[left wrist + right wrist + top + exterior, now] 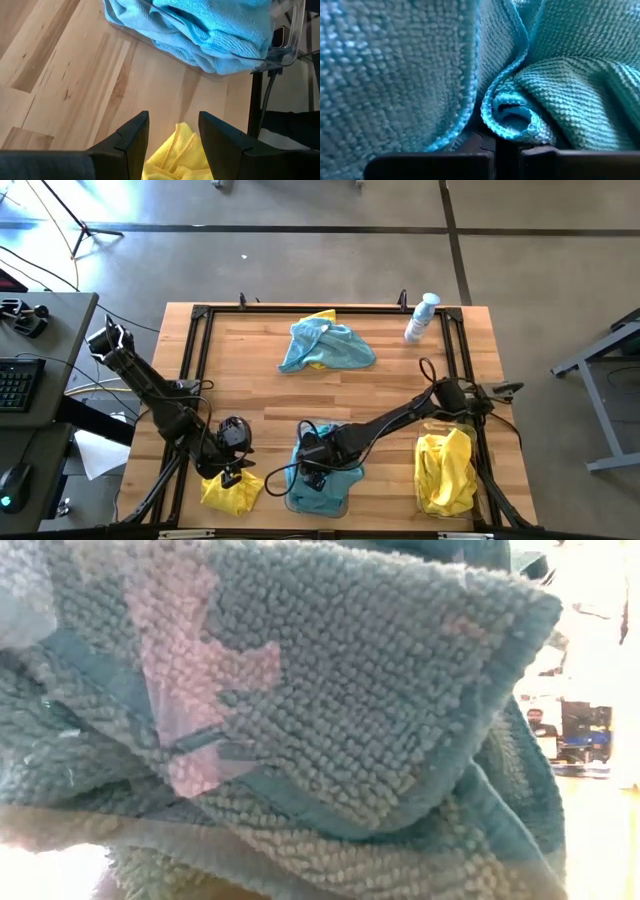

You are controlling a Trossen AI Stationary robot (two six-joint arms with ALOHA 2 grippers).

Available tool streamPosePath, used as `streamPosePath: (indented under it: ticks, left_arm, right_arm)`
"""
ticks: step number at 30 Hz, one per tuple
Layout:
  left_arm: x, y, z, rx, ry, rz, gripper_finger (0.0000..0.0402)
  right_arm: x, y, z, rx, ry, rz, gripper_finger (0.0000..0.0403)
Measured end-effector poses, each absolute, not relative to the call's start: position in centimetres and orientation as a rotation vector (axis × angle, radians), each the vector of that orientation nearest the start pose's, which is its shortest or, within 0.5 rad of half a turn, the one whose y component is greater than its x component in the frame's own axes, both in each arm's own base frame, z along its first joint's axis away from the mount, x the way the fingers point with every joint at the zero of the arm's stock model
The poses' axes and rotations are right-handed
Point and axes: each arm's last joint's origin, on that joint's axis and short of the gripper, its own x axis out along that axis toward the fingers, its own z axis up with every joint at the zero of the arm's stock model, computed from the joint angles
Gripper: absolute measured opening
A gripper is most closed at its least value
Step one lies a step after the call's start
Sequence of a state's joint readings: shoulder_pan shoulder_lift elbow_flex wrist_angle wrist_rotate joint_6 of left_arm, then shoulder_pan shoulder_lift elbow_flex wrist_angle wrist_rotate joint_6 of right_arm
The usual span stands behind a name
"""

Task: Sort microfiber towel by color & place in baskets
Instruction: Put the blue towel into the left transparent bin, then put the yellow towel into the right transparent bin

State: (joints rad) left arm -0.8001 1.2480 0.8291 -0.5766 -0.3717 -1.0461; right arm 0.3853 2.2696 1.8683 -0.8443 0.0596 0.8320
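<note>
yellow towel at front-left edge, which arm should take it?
Left. The left gripper hangs right over the loose yellow towel, fingers open either side of it. The right gripper is buried in the teal towel in the middle basket.

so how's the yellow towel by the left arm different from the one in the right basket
The yellow towel by the left arm lies bunched on bare wood, with the left gripper straddling it, fingers apart. The yellow towel in the right basket sits inside clear plastic with no gripper on it. Both are crumpled bright yellow.
</note>
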Motion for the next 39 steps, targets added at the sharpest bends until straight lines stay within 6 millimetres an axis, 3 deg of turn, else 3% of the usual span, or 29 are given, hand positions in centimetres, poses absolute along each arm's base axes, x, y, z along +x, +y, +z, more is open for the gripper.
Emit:
streamPosePath:
  ticks: [6,10,22,26,32,39]
  left_arm:
    - [17.2,-16.2,23.0,-0.419,0.916,0.076,0.0161]
    - [17.2,-16.2,23.0,-0.428,0.915,0.077,0.0161]
    - [17.2,-16.3,23.0,-0.451,0.913,0.084,0.0161]
    - [17.2,-16.2,23.0,-0.473,0.912,0.096,0.0161]
    - [17.2,-16.3,23.0,-0.498,0.911,0.109,0.0161]
    - [17.3,-16.2,23.0,-0.542,0.909,0.133,0.0161]
  right_arm:
    - [43.6,17.5,17.5,0.444,1.238,-0.235,0.0]
    - [43.8,17.6,18.7,0.431,1.24,-0.205,0.0003]
    - [43.3,17.4,25.3,0.337,1.277,-0.192,0.0113]
    - [42.7,17.6,27.4,0.249,1.26,-0.17,0.0129]
    - [41.5,18.4,28.6,0.049,1.263,-0.15,0.0111]
    - [40.3,18.0,28.7,-0.059,1.353,-0.171,0.0034]
